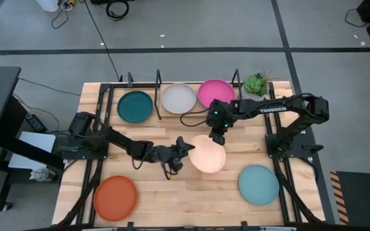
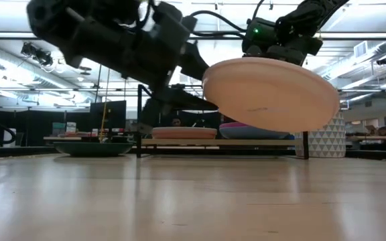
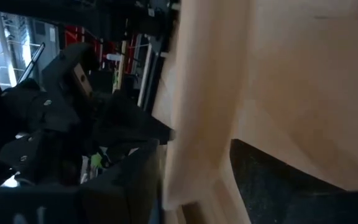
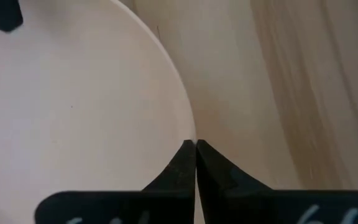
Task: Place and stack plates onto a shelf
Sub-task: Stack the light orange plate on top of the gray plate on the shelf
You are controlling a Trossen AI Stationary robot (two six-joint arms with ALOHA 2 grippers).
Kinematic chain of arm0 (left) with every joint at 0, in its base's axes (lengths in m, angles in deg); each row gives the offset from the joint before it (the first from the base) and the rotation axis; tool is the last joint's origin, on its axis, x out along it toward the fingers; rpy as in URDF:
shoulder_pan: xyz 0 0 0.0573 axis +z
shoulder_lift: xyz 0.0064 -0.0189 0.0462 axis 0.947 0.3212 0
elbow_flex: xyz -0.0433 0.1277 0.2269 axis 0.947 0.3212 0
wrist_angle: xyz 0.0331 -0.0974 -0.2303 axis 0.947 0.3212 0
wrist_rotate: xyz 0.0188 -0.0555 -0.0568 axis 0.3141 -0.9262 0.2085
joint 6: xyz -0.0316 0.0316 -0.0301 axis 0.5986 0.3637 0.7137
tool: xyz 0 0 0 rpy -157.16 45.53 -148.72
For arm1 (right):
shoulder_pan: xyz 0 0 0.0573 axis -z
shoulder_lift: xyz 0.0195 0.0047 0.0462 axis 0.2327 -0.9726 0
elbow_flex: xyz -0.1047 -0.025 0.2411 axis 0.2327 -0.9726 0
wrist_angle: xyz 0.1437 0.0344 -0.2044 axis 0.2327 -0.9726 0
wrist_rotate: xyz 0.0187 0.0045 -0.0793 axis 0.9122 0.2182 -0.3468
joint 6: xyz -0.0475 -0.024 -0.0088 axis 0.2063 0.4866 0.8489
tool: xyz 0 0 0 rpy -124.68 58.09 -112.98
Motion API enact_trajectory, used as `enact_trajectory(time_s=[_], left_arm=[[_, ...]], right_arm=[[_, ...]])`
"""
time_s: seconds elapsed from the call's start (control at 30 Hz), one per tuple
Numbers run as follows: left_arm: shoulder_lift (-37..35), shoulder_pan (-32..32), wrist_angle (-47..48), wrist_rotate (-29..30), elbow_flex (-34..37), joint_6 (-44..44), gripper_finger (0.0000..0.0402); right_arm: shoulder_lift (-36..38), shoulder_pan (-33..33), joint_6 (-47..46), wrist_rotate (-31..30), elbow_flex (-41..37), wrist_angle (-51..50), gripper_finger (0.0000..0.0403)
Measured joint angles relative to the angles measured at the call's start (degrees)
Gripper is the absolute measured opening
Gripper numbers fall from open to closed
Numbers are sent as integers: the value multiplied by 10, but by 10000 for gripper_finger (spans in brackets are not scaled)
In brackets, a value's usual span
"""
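With only the right arm holding the peach-tan plate [image 1: 207,154] clear of the table [image 1: 172,199], both arms meet at mid-table; the right gripper [image 1: 218,136] comes from the shelf side and its fingers [image 4: 194,163] are pressed together on the plate's rim, as the right wrist view shows; the left gripper [image 1: 182,146] sits at the opposite edge, with one finger under the plate in the low view, but it is still half open, closing around the rim.

On the shelf [image 1: 158,90] the grey plate [image 1: 178,98] and the magenta plate [image 1: 215,92] already lie side by side, with the dark teal plate on the table left of the shelf; the orange plate [image 1: 115,197] and the light teal plate [image 1: 258,184] wait on the table near the front edge.

This looks like a hand-over or a shared carry; to do it well, one gripper should be firmly clamped before the other lets go, since the plate tilts in the low view and a thin rim grip can slip; the plate should be kept close to level, lifted above the black divider posts, and lowered centred onto one of the shelved plates; the small potted plant [image 1: 256,83] beside the magenta plate is worth avoiding.
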Motion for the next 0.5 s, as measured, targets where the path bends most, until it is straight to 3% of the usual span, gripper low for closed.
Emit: enact_trajectory(time_s=[0.5], left_arm=[[16,5,42,-42,-28,46,69]], right_arm=[[0,-6,18,-9,0,20,18]])
